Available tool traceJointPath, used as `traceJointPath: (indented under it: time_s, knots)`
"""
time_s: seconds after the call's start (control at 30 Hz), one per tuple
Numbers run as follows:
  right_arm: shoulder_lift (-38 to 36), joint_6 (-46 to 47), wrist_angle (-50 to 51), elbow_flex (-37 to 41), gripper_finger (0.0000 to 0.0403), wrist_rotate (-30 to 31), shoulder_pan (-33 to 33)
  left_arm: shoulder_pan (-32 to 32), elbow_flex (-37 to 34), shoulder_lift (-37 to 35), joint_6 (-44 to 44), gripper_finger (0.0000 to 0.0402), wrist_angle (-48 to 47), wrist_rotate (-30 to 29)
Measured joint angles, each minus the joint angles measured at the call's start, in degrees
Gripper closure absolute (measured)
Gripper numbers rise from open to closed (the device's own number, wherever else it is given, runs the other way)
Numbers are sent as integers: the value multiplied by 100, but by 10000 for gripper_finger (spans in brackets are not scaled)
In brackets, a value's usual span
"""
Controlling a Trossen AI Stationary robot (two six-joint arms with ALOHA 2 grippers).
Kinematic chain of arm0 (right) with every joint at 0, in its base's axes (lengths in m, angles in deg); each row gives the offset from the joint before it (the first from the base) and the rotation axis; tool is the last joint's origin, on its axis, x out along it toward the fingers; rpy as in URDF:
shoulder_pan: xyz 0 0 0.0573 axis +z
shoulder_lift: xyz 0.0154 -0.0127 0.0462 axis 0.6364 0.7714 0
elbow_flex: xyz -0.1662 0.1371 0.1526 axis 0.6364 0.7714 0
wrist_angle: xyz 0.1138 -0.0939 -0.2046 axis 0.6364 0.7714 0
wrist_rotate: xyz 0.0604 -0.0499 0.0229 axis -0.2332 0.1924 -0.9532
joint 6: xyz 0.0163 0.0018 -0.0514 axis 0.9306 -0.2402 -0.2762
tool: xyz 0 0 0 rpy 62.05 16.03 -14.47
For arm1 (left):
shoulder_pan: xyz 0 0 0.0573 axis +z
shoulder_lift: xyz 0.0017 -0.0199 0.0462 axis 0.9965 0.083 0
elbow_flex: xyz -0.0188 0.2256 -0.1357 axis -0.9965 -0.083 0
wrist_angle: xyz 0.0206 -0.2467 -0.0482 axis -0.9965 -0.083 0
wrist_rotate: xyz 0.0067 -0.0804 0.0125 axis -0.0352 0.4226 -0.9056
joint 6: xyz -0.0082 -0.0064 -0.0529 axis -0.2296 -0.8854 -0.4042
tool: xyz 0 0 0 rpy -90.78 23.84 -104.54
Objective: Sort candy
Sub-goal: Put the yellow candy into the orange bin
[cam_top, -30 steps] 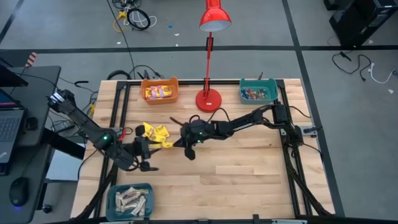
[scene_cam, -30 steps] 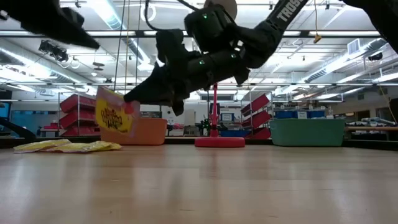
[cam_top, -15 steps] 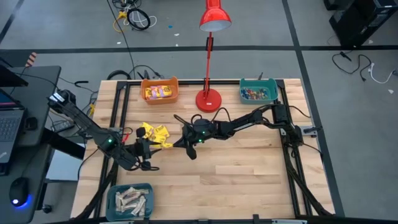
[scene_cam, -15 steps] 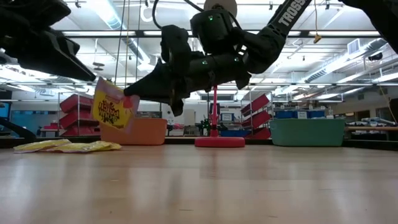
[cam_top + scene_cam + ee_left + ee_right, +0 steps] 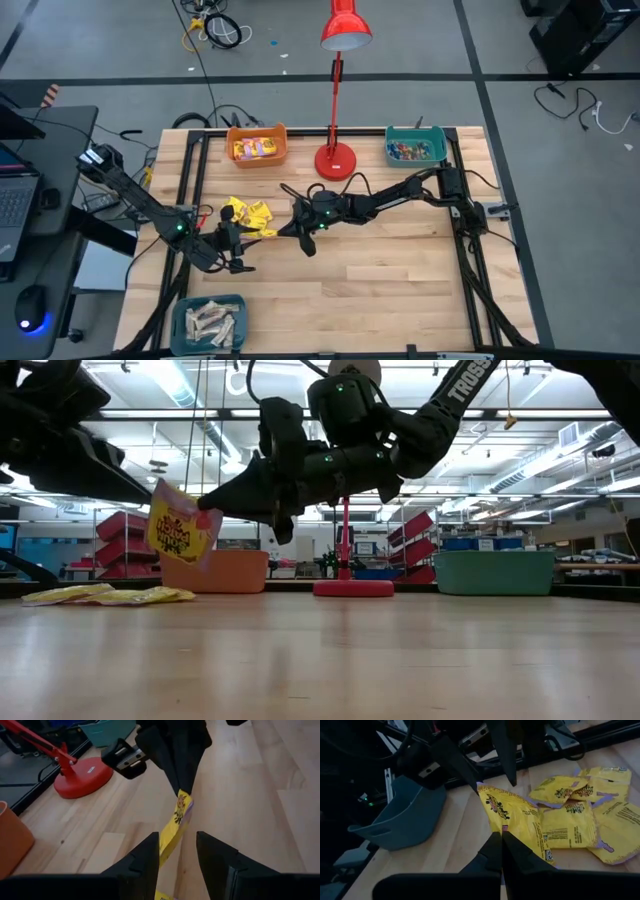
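a light, limp yellow packet [image 5: 180,530] is pinched by one edge above the tabletop [image 5: 400,660] in the right gripper [image 5: 207,520]'s closed jaws, the left gripper [image 5: 177,851]'s parted jaws straddling its free end, best taken flat.

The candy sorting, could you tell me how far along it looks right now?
Partly done: the orange bin, teal bin and grey bin each hold candy. In hand: the right gripper is shut on a yellow packet above the table, the left gripper open around it. Left: the yellow packets on the table.
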Motion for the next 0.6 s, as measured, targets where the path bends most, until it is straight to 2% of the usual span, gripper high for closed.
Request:
traceJointPath:
  time_s: [0.6]
  knots:
    - [0, -145, -213, -2, 403, 0, 0, 0, -84, 0, 5, 268, 256, -145]
